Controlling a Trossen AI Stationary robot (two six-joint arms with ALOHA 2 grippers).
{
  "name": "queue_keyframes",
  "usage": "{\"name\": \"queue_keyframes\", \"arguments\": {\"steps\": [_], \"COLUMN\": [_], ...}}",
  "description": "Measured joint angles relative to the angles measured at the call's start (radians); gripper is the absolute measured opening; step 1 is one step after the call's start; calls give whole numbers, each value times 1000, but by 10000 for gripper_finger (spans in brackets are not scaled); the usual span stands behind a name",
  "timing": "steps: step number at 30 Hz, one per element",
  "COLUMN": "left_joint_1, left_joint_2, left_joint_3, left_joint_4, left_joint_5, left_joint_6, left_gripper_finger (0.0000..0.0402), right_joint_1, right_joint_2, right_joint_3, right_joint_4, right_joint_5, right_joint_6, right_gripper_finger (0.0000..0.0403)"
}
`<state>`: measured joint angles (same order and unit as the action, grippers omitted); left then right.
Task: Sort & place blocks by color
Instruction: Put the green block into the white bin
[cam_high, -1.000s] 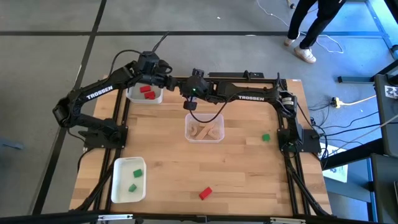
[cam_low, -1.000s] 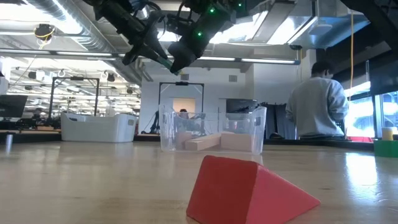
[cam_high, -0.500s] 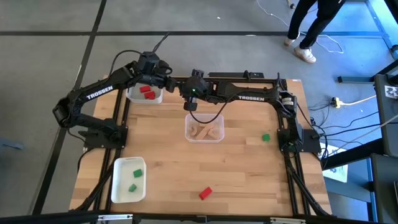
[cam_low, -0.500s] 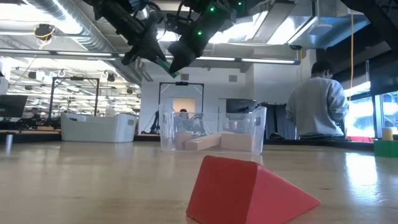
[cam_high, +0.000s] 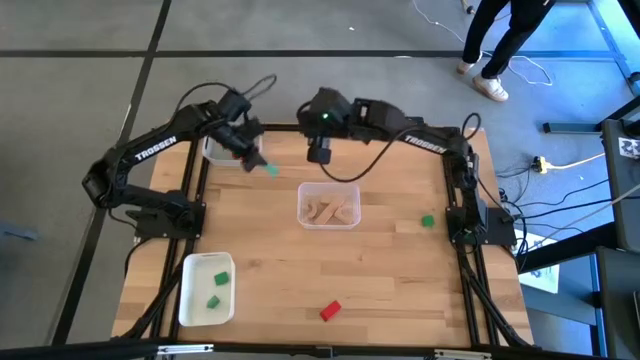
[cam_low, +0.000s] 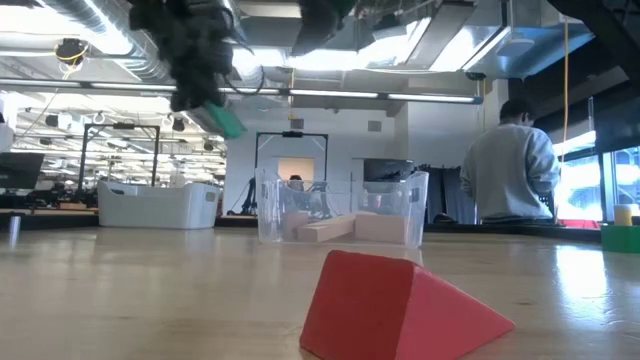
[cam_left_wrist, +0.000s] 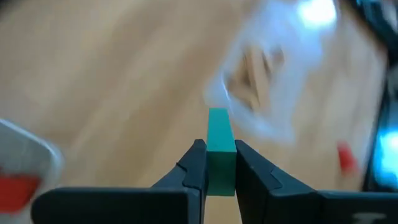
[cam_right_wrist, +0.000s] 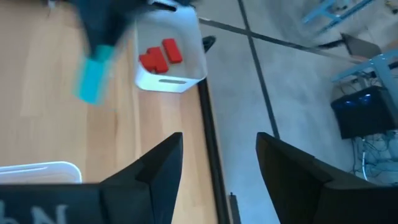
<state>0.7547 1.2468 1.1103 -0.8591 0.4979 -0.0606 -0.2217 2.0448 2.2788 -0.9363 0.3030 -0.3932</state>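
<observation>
On the left, our left gripper (cam_high: 262, 165) was clamped on a green block (cam_left_wrist: 219, 151), carried high above the table between the white tray of red blocks (cam_right_wrist: 160, 55) and the clear tray (cam_high: 328, 211) of plain-wood pieces. We judged the green tray (cam_high: 205, 289) at the near left corner well apart: a quick swing could loosen the narrow pinch and drop the block. Farther right, our right gripper (cam_right_wrist: 216, 163) hung spread and empty above the table's far edge, leaving one green block (cam_high: 427, 220) and one red block (cam_high: 330, 310) unsorted.

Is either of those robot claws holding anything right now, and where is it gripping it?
Yes. The left gripper pinches a small green wooden block by its two side faces, one end poking out. The right gripper is open, holding nothing.
</observation>
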Motion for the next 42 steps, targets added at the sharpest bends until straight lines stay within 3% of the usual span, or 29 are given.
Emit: {"name": "queue_keyframes", "arguments": {"steps": [3, 8, 12, 16, 20, 22, 27, 35, 42], "left_joint_1": [-3, -47, -132, -262, -406, -488, -689, -926, -1029], "left_joint_2": [-18, -52, -76, -101, -145, -160, -202, -214, -214], "left_joint_3": [0, 0, 0, -1, -13, -41, -182, -415, -523], "left_joint_4": [-173, -401, -581, -718, -704, -704, -672, -327, 22], "left_joint_5": [32, 85, 144, 131, 175, 149, 190, 294, 239], "left_joint_6": [123, 191, 187, 77, -79, -191, -440, -691, -897], "left_gripper_finger": [44, 44, 44, 44, 44, 44, 44, 44, 44], "right_joint_1": [-7, -26, -51, -74, -96, -106, -126, -132, -132], "right_joint_2": [0, -36, -40, -40, -40, -40, -40, -40, -40], "right_joint_3": [79, 63, 66, 66, 66, 66, 66, 66, 66], "right_joint_4": [-56, -37, -48, -75, -88, -88, -88, -88, -87], "right_joint_5": [0, -10, -10, -9, -9, -9, -9, -9, -9], "right_joint_6": [-2, -36, -39, -55, -55, -55, -54, -55, -56], "right_gripper_finger": [206, 206, 206, 206, 206, 206, 206, 206, 206]}}
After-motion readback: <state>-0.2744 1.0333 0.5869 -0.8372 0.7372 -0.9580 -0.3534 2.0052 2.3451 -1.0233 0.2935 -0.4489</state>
